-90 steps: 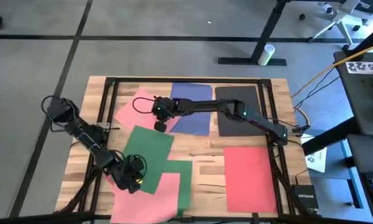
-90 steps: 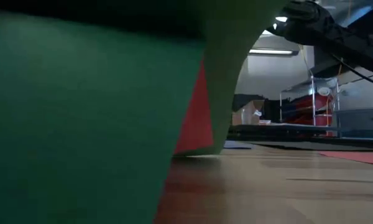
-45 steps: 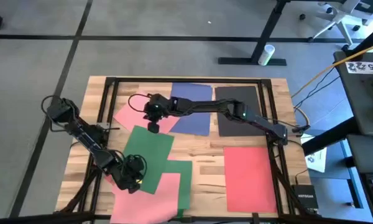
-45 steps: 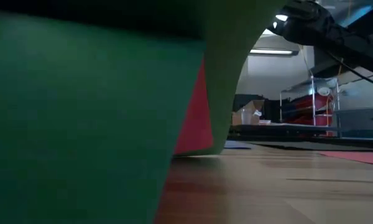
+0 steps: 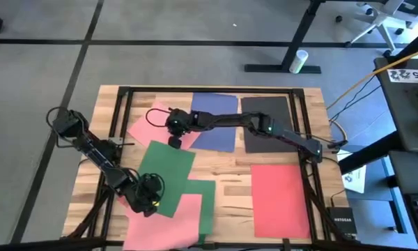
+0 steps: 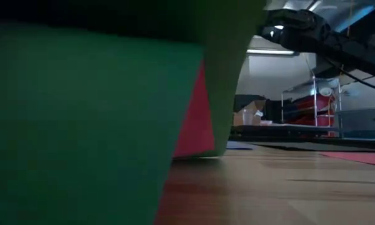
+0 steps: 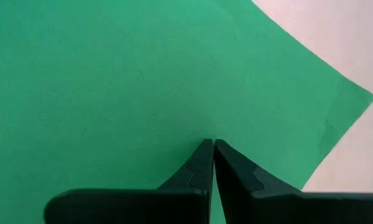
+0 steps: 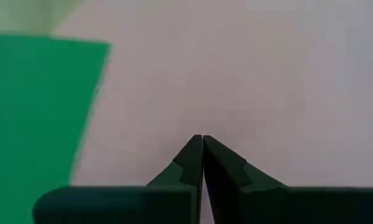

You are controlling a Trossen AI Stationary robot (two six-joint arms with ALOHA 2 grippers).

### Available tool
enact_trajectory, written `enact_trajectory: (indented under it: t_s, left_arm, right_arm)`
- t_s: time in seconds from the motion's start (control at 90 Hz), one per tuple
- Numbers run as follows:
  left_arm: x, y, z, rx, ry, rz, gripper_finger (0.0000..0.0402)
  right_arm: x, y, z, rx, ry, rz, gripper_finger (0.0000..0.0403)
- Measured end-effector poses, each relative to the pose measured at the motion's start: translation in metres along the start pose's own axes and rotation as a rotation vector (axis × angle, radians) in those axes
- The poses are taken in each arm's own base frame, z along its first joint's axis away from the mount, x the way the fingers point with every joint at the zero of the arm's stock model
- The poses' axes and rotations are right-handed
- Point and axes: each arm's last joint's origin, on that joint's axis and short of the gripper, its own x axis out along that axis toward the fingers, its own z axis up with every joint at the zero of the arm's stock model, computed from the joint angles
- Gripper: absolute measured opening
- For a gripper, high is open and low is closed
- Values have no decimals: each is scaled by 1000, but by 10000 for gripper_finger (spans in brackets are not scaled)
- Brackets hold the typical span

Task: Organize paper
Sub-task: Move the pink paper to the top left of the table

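Observation:
Paper sheets lie flat on the wooden table: a pink one [image 5: 145, 124] at the far left, blue [image 5: 216, 124], black [image 5: 266, 125], red [image 5: 280, 201], a green one [image 5: 168, 167] over another green [image 5: 205, 202], and a pink one [image 5: 168, 222] at the near edge. My left gripper [image 5: 150, 200] is shut, its tips down on the green sheet [image 7: 112, 74]. My right gripper [image 5: 174, 139] is shut and points down at the far pink sheet [image 8: 248, 74], close to the green sheet's far corner [image 8: 37, 93]. My left gripper sets its shut fingertips [image 7: 205, 152] down on the green sheet's face [image 7: 212, 127], near its near-left part, coming from above. The sheet lies flat on the table under them. My right gripper's shut fingertips [image 8: 196, 149] stand at the pink sheet's face [image 8: 202, 121] from above; whether they touch it I cannot tell.
A black frame [image 5: 122, 104] runs around the table's edges. In the low view a green sheet [image 6: 81, 125] stands right in front of the camera and hides the table's left half; bare wood [image 6: 269, 187] shows to its right, and bare wood [image 5: 226, 164] lies mid-table.
My right gripper has gone a little toward the table's left edge over the far pink sheet. The left arm and the sheets have kept still.

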Motion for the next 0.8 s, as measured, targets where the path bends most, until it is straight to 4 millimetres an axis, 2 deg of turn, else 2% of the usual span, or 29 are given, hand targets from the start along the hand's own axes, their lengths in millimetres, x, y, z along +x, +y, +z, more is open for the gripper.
enact_trajectory:
  t_s: [0.133, 0.222, 0.411, 0.667, 0.8]
  left_arm:
    - [0, 0, 0, -2, 1, -2, 1]
    - [0, 0, 0, -1, 0, -3, 1]
    - [-4, -2, 2, 25, -6, -17, 1]
    - [-17, -4, 18, 74, -72, -28, 1]
    - [-26, -5, 30, 111, -94, -18, 1]
  right_arm:
    - [-1, -13, -2, 91, 28, -78, 0]
    - [-1, -14, -1, 143, 8, -104, 0]
    - [-3, -8, 5, 138, -42, -85, 0]
    - [-38, 10, 38, 67, -154, -52, 0]
    - [-56, 21, 49, 16, -160, -39, 0]
